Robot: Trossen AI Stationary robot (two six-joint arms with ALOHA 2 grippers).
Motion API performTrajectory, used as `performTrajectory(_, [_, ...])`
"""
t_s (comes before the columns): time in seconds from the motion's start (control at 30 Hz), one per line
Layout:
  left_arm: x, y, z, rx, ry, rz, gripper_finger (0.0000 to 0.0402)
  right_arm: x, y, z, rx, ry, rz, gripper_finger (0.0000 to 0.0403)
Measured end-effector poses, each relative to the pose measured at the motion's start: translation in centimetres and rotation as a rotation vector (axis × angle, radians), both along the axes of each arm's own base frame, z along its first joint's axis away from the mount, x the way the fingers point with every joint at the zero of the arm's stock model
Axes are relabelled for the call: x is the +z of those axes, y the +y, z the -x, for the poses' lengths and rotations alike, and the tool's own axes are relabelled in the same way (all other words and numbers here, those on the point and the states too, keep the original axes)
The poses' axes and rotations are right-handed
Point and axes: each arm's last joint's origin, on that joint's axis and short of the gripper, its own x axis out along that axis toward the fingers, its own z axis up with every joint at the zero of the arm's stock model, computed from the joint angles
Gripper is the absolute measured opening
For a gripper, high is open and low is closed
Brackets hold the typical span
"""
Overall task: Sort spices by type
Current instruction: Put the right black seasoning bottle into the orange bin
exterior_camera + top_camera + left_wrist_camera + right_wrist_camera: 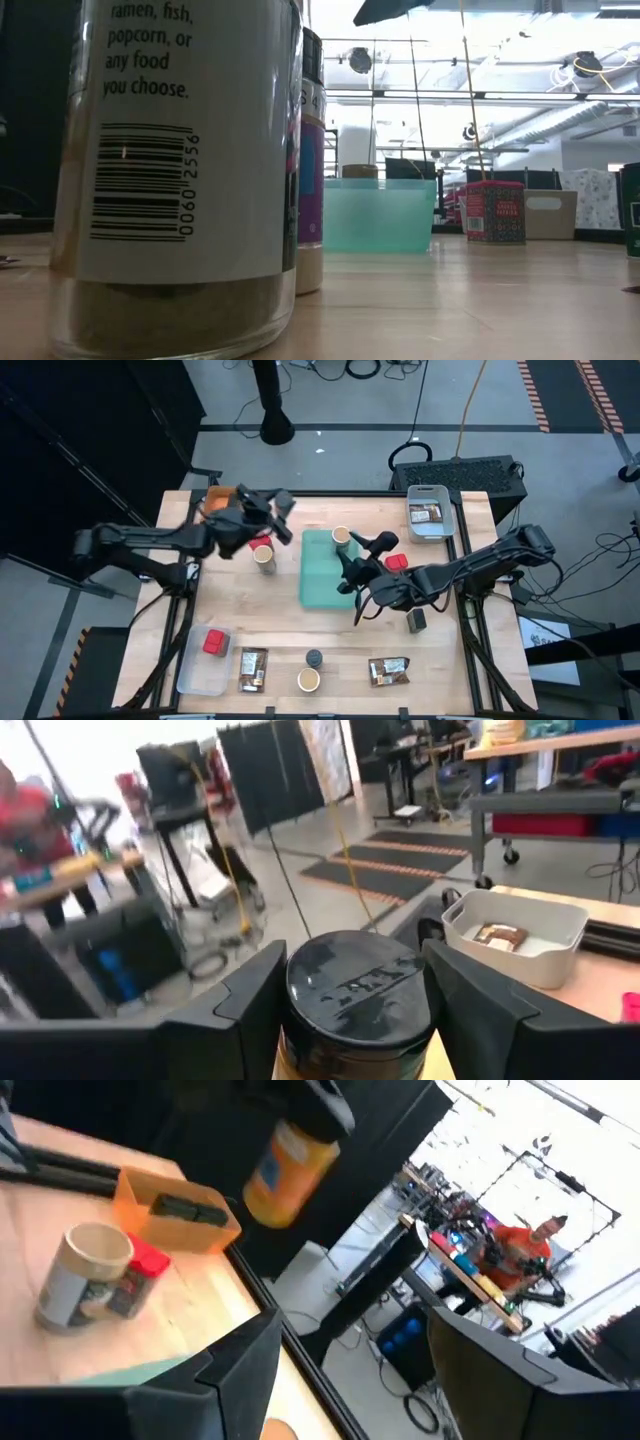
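Note:
My left gripper (278,510) is near the table's far left corner, by the orange tray (213,500), shut on a yellow-orange jar with a black cap (355,988). The jar also shows in the right wrist view (288,1165), above the orange tray (175,1205). My right gripper (358,565) is open over the teal tray (322,585), with nothing between its fingers (240,1370). A tan jar with a cream top (264,558) and a red box (148,1268) stand on the table beside the left gripper. Another tan jar (341,538) stands in the teal tray. My left gripper pinches the jar between its two fingers (262,1005), at or just under the black cap (300,1020); the cap hides the exact place. The jar is lifted clear of the table and tilted, its yellow body (285,1175) hanging below the gripper.
A pale blue bin (430,512) with brown packets is far right. A clear tray (200,665) holds a red box near left. Brown packets (252,668) (388,671), a black jar (314,658), a tan jar (308,680) and a dark box (416,620) stand along the near side.

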Motion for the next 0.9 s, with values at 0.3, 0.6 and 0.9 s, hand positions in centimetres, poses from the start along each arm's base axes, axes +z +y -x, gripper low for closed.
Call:
performTrajectory(0.3, [-1.3, 1.3, 5.7, 0.138, -0.122, 0.135, 0.0208, 0.2, -2.1, 2.0, -0.042, 0.022, -0.096, 0.0235])
performTrajectory(0.6, [-4.3, 1.5, 7.4, 0.41, -0.101, 0.151, 0.0208, 1.4, -5.6, 2.6, 0.111, -0.017, -0.328, 0.0235])
performTrajectory(0.9, [-4.5, 4.8, 9.2, 0.624, -0.127, 0.16, 0.0208, 0.2, -6.9, 2.5, 0.089, -0.019, -0.368, 0.0235])
